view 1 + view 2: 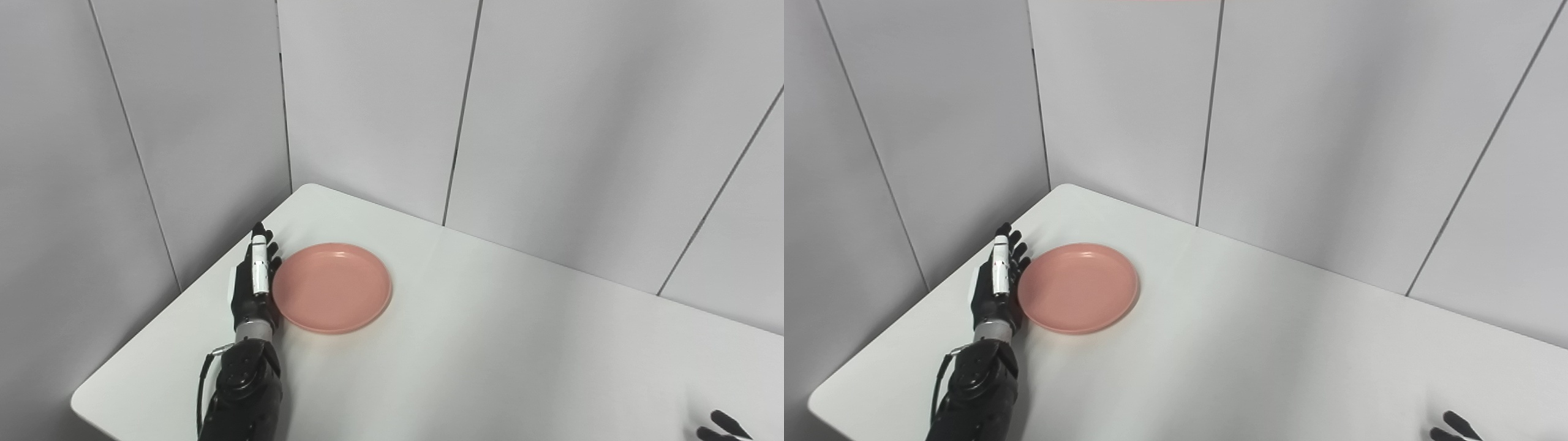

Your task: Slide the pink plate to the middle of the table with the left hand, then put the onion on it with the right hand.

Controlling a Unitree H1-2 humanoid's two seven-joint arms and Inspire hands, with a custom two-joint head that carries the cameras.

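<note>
1. Pale grey wall panels [367, 110] with thin dark seams meet in a corner behind a white surface [490, 343] with a rounded far corner.
2. On the surface's left part lies the pink plate [331, 286], flat, bowl side up, with nothing on it.
3. The left hand [254, 282] lies along the plate's left rim, edge-on to the surface, with its fingers [1001, 257] stretched out straight and slightly fanned apart, pointing away toward the wall. It looks to be touching the rim and grasps nothing.
4. Its dark forearm [242, 392] comes up from the bottom edge, with a thin cable looping at the wrist.
5. The right hand [723, 427] shows only as a few dark fingertips at the bottom right corner, well apart from the plate; whether it is spread or closed I cannot tell.
6. No onion shows in either view.
</note>
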